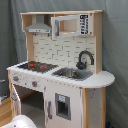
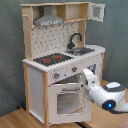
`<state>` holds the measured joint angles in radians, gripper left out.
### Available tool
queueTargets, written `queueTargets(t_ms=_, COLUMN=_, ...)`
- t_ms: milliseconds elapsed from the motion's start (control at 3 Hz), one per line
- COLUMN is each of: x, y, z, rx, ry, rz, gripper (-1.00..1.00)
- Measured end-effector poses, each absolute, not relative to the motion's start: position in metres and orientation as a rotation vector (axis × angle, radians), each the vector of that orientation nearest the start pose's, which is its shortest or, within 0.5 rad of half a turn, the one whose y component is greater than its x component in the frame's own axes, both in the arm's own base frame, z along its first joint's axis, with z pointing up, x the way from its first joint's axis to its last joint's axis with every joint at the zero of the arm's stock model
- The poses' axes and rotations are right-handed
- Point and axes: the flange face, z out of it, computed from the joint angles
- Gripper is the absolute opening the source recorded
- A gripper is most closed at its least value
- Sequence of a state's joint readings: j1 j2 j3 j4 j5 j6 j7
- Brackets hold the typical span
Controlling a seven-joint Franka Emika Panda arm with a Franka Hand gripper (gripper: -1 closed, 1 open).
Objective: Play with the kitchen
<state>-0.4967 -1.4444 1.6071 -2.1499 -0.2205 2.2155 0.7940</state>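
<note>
Grey cloth point(image 1: 115, 60) hangs behind everything, and a wood floor point(image 2: 20, 117) shows at the bottom of the second exterior view.

On that floor stands the kitchen point(image 2: 60, 65), tall, white and light wood. It fills the middle of both exterior views. Up top it has a grey hood point(image 2: 49, 21) and a little cupboard with its door point(image 2: 97, 12) swung open. Lower down are the black stove point(image 2: 52, 59) with red rings, the sink point(image 2: 84, 50) and the black tap point(image 2: 75, 39). Under the stove sit two knobs point(image 2: 56, 76), and below them the oven door point(image 2: 66, 100) with its window. In the first exterior view the oven door point(image 1: 16, 102) hangs open at the first exterior view's left.

My arm point(image 2: 107, 94) is white with a blue light. It reaches in from the second exterior view's right. My gripper point(image 2: 84, 79) is right at the front of the kitchen, by the top edge of the oven door and just under the knobs. It is open and not holding anything.

I think I am moving up and away from the oven door. To do it well, I should go slow and stay clear of the door. I should not push hard, or the kitchen may slide or tip.
</note>
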Motion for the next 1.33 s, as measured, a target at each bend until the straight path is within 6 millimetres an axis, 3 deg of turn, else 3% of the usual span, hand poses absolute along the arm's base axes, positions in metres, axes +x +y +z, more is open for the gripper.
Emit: queueTargets(t_ms=1333, x=0.200, y=0.488, z=0.471, rx=1.600, ry=0.447, rz=1.310, gripper=1.00)
